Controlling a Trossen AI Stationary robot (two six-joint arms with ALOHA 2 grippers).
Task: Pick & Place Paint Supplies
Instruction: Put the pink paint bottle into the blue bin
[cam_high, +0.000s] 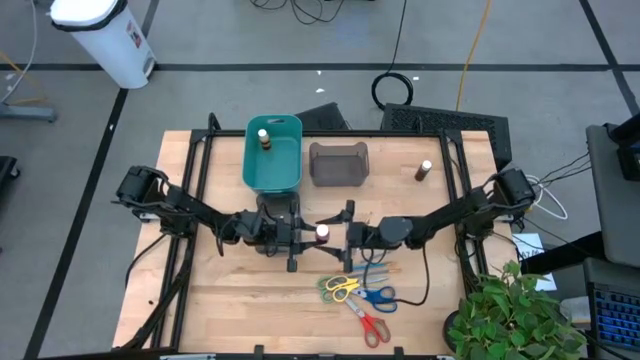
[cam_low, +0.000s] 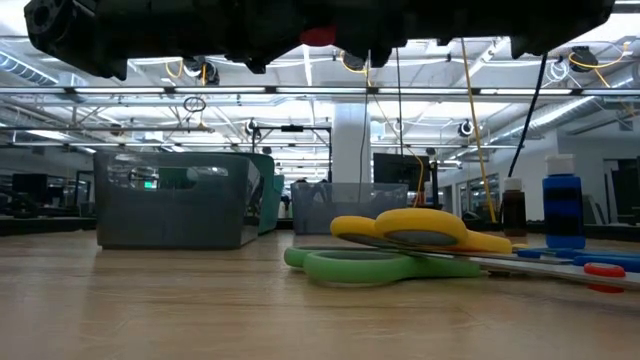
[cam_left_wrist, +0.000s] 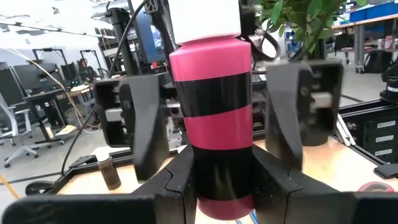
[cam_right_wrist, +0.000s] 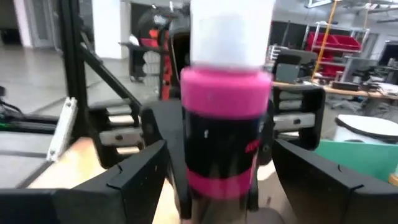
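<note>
At the middle of the tabletop (cam_high: 240, 300), a pink paint bottle (cam_high: 322, 232) with a white cap is held upright between the two arms. The left gripper (cam_high: 305, 235) is closed on the lower body of the bottle, as is shown in the left wrist view, where the pink bottle (cam_left_wrist: 217, 118) is clamped between that arm's dark fingers. The right gripper (cam_high: 340, 236) is set just beside it with its jaws spread wide on either side of the bottle, not yet pressed against it; a handover from left to right is judged to be in hand.

Little of the task appears to be finished. One brown bottle (cam_high: 264, 139) has been placed inside the teal bin (cam_high: 272, 160). The grey bin (cam_high: 338, 165) is seen with nothing in it, as far as the high view shows. A second brown bottle (cam_high: 424, 171) is left standing well apart, toward the right side of the tabletop. A blue bottle (cam_low: 563, 212) is seen only in the low view. Four pairs of scissors are left lying near the front edge: green scissors, yellow scissors (cam_high: 340, 289), blue scissors (cam_high: 377, 296) and red scissors (cam_high: 368, 325), close together. Thin brushes (cam_high: 375, 268) are left lying just behind them. Most of the supplies are therefore still to be picked and placed.
</note>
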